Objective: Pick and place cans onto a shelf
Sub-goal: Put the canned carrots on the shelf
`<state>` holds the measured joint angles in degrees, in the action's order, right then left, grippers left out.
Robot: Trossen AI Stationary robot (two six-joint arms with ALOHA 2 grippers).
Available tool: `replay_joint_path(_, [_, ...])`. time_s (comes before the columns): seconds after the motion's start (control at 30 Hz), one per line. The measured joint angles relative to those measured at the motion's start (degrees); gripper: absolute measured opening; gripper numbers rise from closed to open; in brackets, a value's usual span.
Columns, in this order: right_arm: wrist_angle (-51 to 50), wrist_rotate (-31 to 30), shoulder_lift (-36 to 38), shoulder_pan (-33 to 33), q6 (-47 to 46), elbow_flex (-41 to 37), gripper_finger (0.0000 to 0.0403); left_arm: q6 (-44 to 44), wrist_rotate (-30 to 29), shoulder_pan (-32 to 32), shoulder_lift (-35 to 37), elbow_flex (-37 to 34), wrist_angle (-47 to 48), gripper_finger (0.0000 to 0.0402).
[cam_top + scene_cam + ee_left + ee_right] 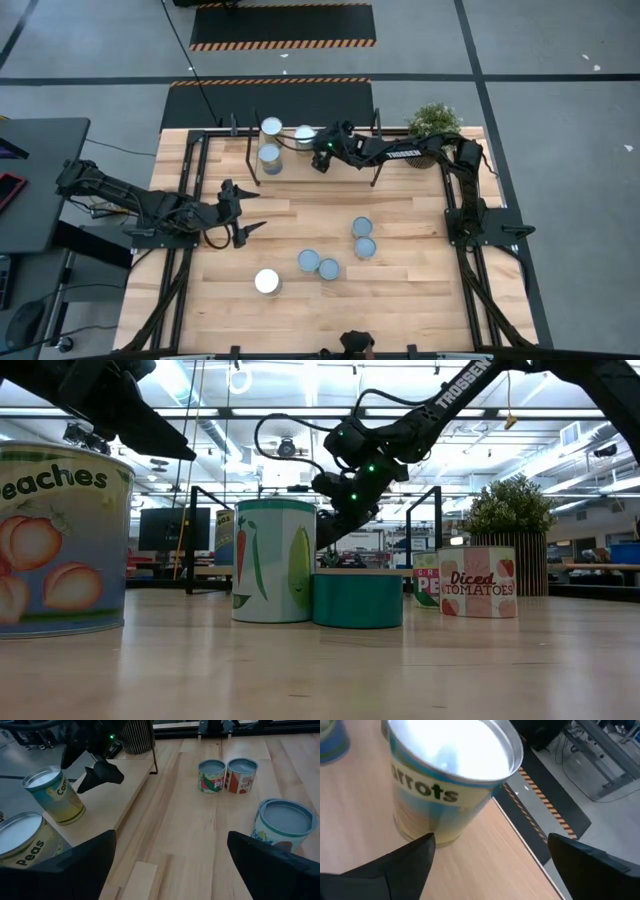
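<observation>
I count eight cans, all upright with round metal tops facing up. Three stand on the shelf [290, 160], a pale wooden board in thin black uprights at the counter's far edge: a carrots can [303, 136], a peas can [271, 128] beside it, and a third can [269, 158] just behind the peas. The carrots can's paper label is yellowish with dark lettering and its lid is shiny. Five more sit on the wooden counter [420, 290]: a pair touching, peas [362, 227] and diced tomatoes [365, 247]; another touching pair [318, 264] nearer the middle; and a peaches can [266, 282] alone, nearest the front edge.

My right gripper [322, 158] reaches from its base on the right along the shelf, wrist bent down, dark fingers spread wide and holding nothing, just beside the carrots can. My left gripper [238, 210] is stretched well above the counter's left side, fingers also apart and empty, pointing toward the loose cans. A potted plant [434, 122] sits at the far right corner.
</observation>
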<state>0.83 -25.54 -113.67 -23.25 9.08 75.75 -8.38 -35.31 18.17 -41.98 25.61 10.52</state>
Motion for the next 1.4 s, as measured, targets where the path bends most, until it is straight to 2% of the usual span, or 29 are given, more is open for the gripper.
replay_joint_path(0.13, [-1.83, -1.66, 0.0, 0.18, -0.36, 0.0, 0.0393, 0.0, 0.0, 0.0, 0.0, 0.0, 0.0, 0.0387])
replay_joint_path(0.27, [-1.61, -7.29, 0.0, 0.2, -0.33, 0.0, 0.0393, -0.01, 0.0, 0.0, 0.0, 0.0, 0.0, 0.0387])
replay_joint_path(0.33, [-0.48, -8.19, 0.0, -0.54, -0.02, 0.0, 0.0392, -0.01, 0.0, 0.0, 0.0, 0.0, 0.0, 0.0387])
replay_joint_path(0.67, [5.31, 3.98, -0.24, -1.82, -3.91, 0.0, 0.0376, 0.01, 0.0, 0.0, 0.0, 0.0, -0.02, 0.0387])
replay_joint_path(0.87, [3.13, 0.96, -0.28, -0.85, -2.47, 0.0, 0.0375, -0.4, 0.07, 0.03, -0.01, 0.0, -0.02, 0.0387])
replay_joint_path(1.07, [-0.54, 6.25, -0.35, 0.98, -1.49, 0.0, 0.0375, -1.01, 1.05, 0.04, -0.02, 0.0, 0.0, 0.0387])
replay_joint_path(1.23, [4.84, 5.37, -0.37, 1.37, 1.99, 0.0, 0.0375, -1.16, 1.03, -0.07, -0.01, 0.0, 0.0, 0.0387])
replay_joint_path(1.4, [8.88, 7.32, -0.37, 0.76, 3.08, 0.02, 0.0375, -1.45, 1.07, -0.06, -0.02, 0.0, 0.0, 0.0387])
